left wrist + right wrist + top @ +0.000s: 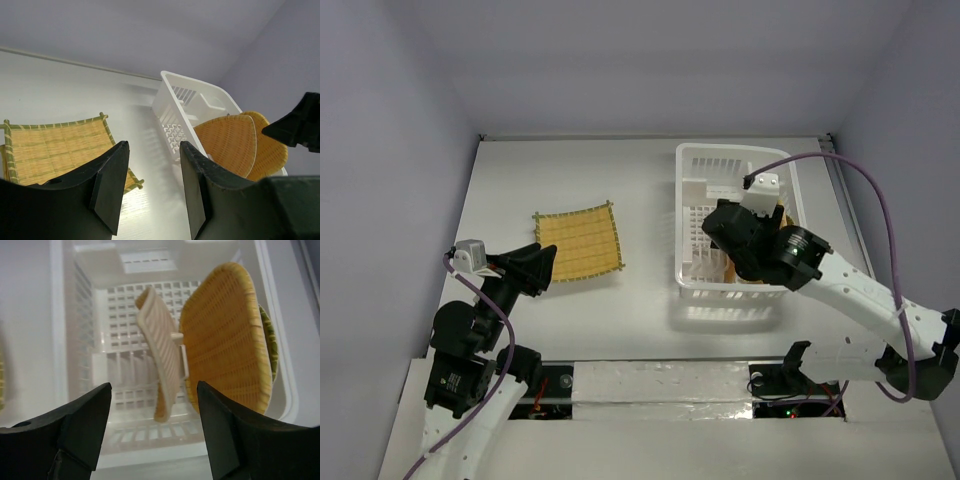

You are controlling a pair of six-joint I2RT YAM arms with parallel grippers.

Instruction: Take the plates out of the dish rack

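1. The right fingers [212, 410] hang wide apart and empty over the rack [167, 105], pointing down into it. Below the gap stands a pale ribbed piece [160, 365]; I cannot tell whether it is a plate or part of the rack. A straight descent would likely close on it instead of the orange plate [225, 350] just to its right.
2. The orange plate stands on edge against the rack's right side, with a green-edged plate [270, 345] close behind it. A deep grip could catch both, and the second might drop on the lift.
3. The plates look thin and woven. A pinch on the rim alone may slip or let the plate swing. If it catches the wall, the light rack could be dragged or tipped.
4. The square plate [578, 243] lies flat on the tabletop [650, 220], well left of the rack. The left fingers [192, 165] sit at its near-left corner; whether they touch it I cannot tell. A careless sweep there would push it.
5. The right arm [860, 290] reaches forward and leftward from its base, with its wrist bent over the rack's near half.
6. The left arm [470, 340] is folded low at the near left. Its fingers are partly apart, hold nothing, and point across the tabletop toward the rack.
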